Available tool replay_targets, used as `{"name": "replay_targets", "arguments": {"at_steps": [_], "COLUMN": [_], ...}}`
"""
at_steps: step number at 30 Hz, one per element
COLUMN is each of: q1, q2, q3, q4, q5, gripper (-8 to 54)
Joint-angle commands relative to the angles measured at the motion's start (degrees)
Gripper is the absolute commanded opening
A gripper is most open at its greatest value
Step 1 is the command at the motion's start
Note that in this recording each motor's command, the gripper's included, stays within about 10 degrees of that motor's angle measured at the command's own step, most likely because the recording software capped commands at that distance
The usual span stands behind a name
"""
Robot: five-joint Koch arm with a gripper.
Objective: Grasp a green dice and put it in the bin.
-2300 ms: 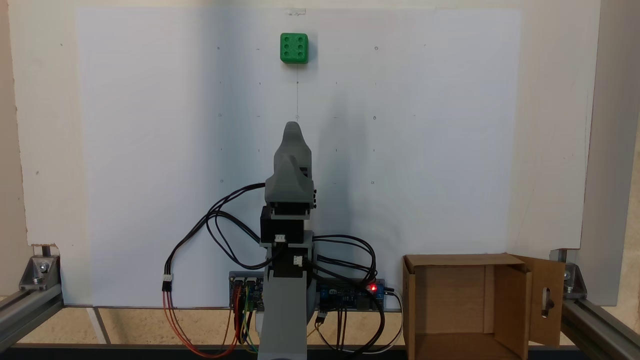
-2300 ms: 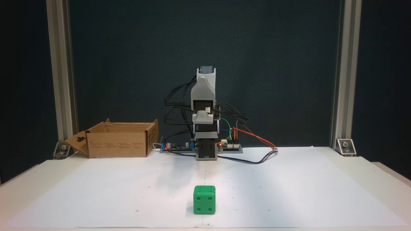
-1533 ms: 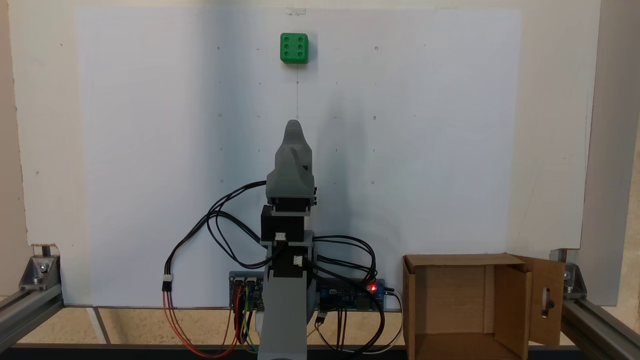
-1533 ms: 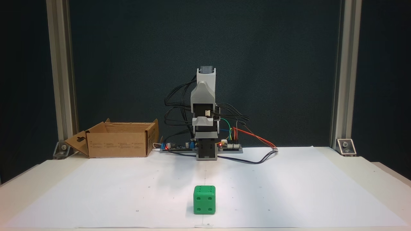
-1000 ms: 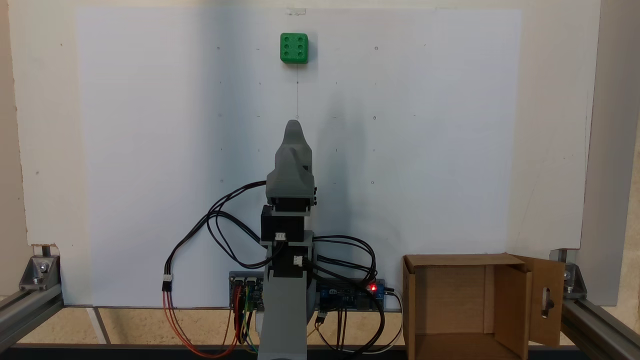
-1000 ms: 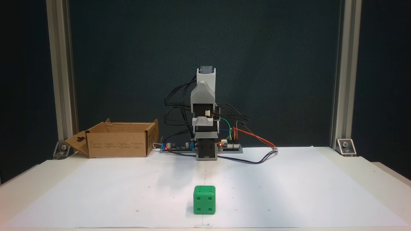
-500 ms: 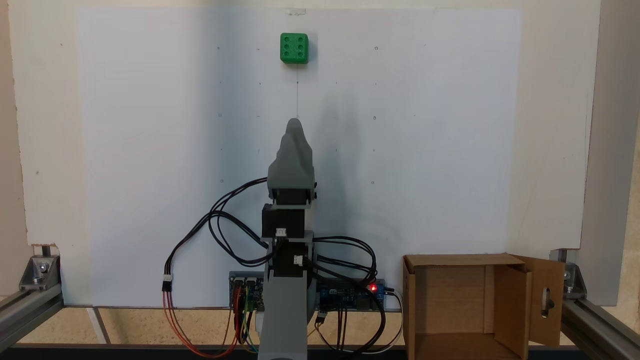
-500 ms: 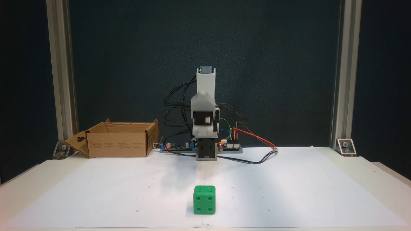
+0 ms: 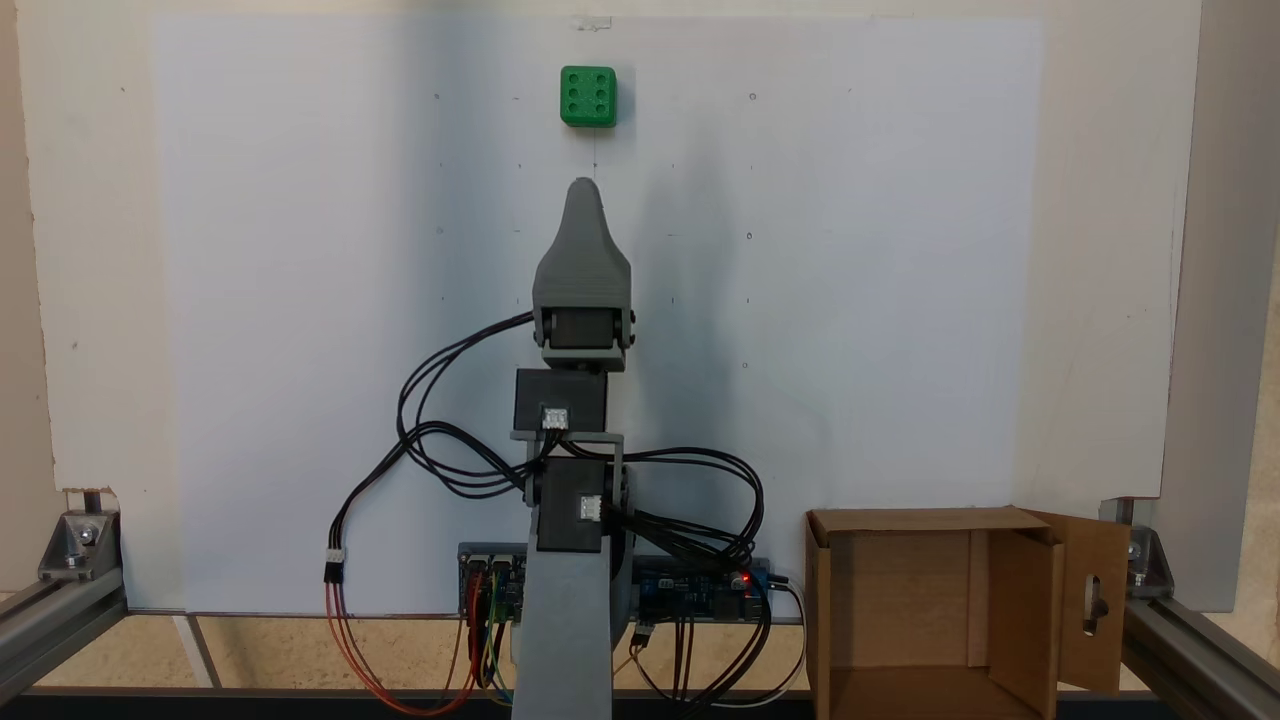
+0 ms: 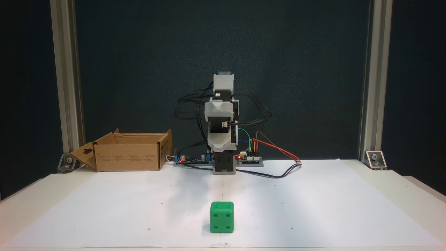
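The green dice [image 9: 588,96] rests on white paper at the far end of the table, six pips up; in a fixed view the dice [image 10: 221,217] is nearest the camera. My grey gripper [image 9: 583,188] points straight at it from the arm's base, stopping short with a stretch of bare paper between. Seen head-on, the gripper [image 10: 220,145] hangs above the table in front of the base. Its jaws lie one behind the other, so a gap cannot be made out. The bin [image 9: 915,520], a brown cardboard box with a slotted flap, stands beside the base; its front wall [image 10: 129,161] faces the camera.
A white paper sheet [image 9: 300,300] covers the table. Circuit boards [image 9: 700,590] and loose wires [image 9: 440,440] cluster around the arm's base. Aluminium frame posts [image 10: 66,87] stand at the table's back corners, with brackets at their feet.
The arm has unfolded and stretched forward, carrying the gripper tip closer to the dice. The dice and the box have stayed where they were.
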Motion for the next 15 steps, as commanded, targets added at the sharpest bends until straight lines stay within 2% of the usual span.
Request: {"name": "replay_targets", "arguments": {"at_steps": [1,15], "q1": [1.5,1.6], "q2": [6.5,5.2], "q3": [-7.4,-39.8], "q4": [9.1,62.1], "q5": [-2.2,-1.0], "gripper": [43.8,42.2]}}
